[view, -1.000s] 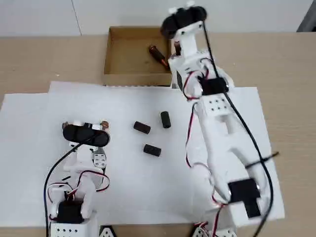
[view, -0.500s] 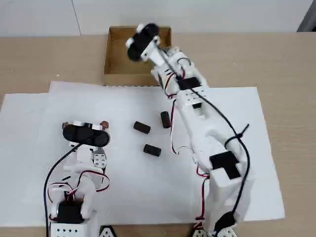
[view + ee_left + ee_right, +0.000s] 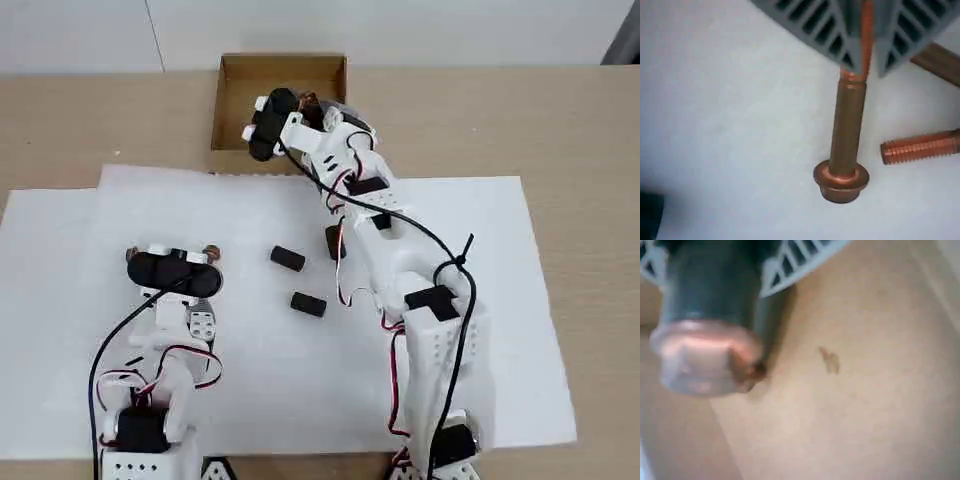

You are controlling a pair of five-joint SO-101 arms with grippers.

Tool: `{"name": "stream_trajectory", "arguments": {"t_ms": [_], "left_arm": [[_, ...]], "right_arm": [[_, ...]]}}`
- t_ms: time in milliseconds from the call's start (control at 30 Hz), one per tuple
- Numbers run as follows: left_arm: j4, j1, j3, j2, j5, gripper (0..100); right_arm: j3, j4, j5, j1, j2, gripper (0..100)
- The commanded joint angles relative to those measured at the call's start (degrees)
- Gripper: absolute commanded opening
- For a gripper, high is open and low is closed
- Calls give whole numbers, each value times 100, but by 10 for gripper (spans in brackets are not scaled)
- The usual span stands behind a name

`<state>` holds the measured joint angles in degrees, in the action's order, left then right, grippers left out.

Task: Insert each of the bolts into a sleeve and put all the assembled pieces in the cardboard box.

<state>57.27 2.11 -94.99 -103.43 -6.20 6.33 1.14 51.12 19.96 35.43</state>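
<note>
Stretching over the cardboard box (image 3: 226,105), the right gripper (image 3: 720,270) is clamping a sleeved bolt (image 3: 707,355). The left gripper (image 3: 861,57) is nearly shut above a bare bolt (image 3: 847,127).

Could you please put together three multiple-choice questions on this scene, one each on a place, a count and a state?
1. The right pincer, holding an assembled piece, is: A over the cardboard box; B folded back at its own base; C resting on the floor.
2. Black sleeves lying loose on the white paper: A one; B three; C five.
3. The left pincer is: A wide open; B shut on a sleeve; C nearly shut above a copper bolt.
Answers: 1 A, the high view shows it above the box floor. 2 B, three lie between the arms. 3 C, its wrist view shows the bolt's shank lying free.
</note>
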Motion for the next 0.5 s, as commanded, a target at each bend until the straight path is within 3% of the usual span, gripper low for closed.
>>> {"name": "stream_trajectory", "arguments": {"t_ms": [0,100,300,467], "left_arm": [[-35,9,22,-62,-18,6],[-35,9,22,-62,-18,6],[-35,9,22,-62,-18,6],[-35,9,22,-62,-18,6]], "right_arm": [[281,127,18,145,-48,9],[281,127,18,171,-57,20],[281,119,9,163,-40,173],[281,119,9,180,-57,125]]}}
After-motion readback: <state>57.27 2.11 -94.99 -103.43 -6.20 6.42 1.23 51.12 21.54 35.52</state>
